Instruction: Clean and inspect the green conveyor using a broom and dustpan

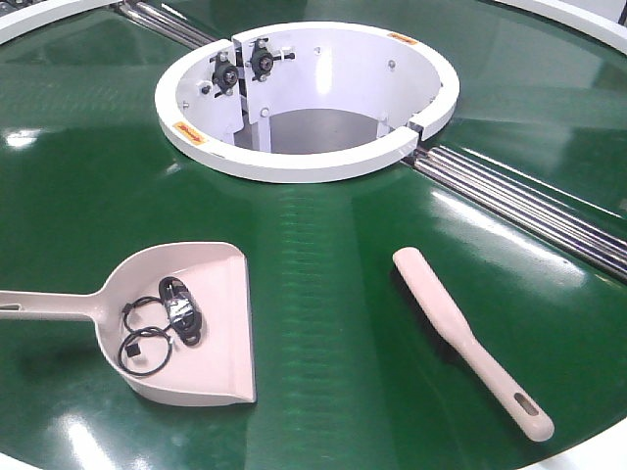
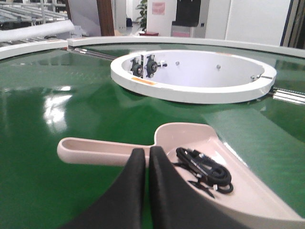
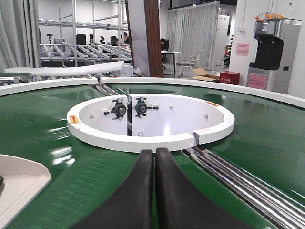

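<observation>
Closest to me, at about five o'clock on the green conveyor (image 1: 323,294), the broom (image 1: 468,338) lies flat, its slotted handle end toward the near rim and its head angled up toward eleven. Nothing touches it. Over at eight o'clock sits the dustpan (image 1: 201,318), mouth turned toward the broom, handle running off to nine. Inside it lie a few dark bits (image 1: 162,318): thin black rings and a small black fitting (a cable or strap of some sort, I can't say which).

Neither arm shows in the front view, but each wrist camera shows its own pincer. The left gripper (image 2: 147,155) has its two black fingers pressed together with nothing between them, hovering well above the belt on the near side of the dustpan. The right gripper (image 3: 154,155) is likewise closed and empty, well above the belt, facing the hub.

Farther off at twelve o'clock, the white ring hub (image 1: 304,157) opens in the belt, with steel roller strips (image 1: 519,211) running out toward three.

By my reckoning the sweeping looks done: debris is in the pan and the visible belt shines clean. What may be left is a last look round, or emptying the pan.
</observation>
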### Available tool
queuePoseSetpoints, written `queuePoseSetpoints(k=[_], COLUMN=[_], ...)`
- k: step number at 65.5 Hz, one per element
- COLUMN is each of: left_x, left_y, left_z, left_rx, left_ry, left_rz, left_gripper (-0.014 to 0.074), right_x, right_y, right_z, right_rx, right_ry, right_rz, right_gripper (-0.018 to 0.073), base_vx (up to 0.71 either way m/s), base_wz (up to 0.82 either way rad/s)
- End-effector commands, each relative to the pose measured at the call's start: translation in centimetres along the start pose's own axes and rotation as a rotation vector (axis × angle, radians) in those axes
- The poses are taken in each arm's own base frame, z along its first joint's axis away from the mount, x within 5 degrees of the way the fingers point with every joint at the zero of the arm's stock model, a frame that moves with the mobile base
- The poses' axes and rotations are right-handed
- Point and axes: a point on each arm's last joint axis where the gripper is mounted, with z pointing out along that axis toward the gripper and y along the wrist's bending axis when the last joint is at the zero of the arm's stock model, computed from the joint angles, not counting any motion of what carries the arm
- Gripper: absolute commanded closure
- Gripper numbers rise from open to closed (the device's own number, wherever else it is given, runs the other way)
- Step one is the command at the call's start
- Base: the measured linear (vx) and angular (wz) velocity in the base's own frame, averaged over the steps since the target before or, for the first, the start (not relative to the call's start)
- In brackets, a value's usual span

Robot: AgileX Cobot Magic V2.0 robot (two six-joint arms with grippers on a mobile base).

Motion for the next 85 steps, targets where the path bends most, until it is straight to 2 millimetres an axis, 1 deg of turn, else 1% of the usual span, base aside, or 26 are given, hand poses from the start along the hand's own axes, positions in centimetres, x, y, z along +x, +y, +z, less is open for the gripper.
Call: queuePoseSetpoints(k=[1, 65, 72, 80, 85], left_x=[-0.5, -0.4, -0.4, -0.4, -0.4], left_y=[0.0, 0.0, 0.0, 0.0, 0.0], left_z=[-0.1, -0.1, -0.1, -0.1, -0.1], left_rx=[0.007, 0.005, 0.005, 0.005, 0.005], left_ry=[-0.096, -0.074, -0.074, -0.074, -0.074], left_rz=[-0.025, -0.022, -0.022, -0.022, -0.022], left_gripper=[0.0603, 0.0603, 0.0603, 0.0603, 0.0603], right_x=[-1.6, -1.6, -0.4, 2.2, 3.8], right_y=[-0.1, -0.1, -0.5, -1.4, -1.6], right_z=[0.0, 0.0, 0.1, 0.0, -0.4], right_rx=[0.011, 0.013, 0.078, 0.239, 0.295], right_ry=[-0.090, -0.090, -0.047, 0.007, 0.009], right_rz=[-0.006, -0.006, -0.022, 0.025, 0.066], right_gripper=[0.0568, 0.0568, 0.0568, 0.0568, 0.0568], base_vx=[0.00, 0.00, 0.00, 0.00, 0.00], base_wz=[0.00, 0.00, 0.00, 0.00, 0.00])
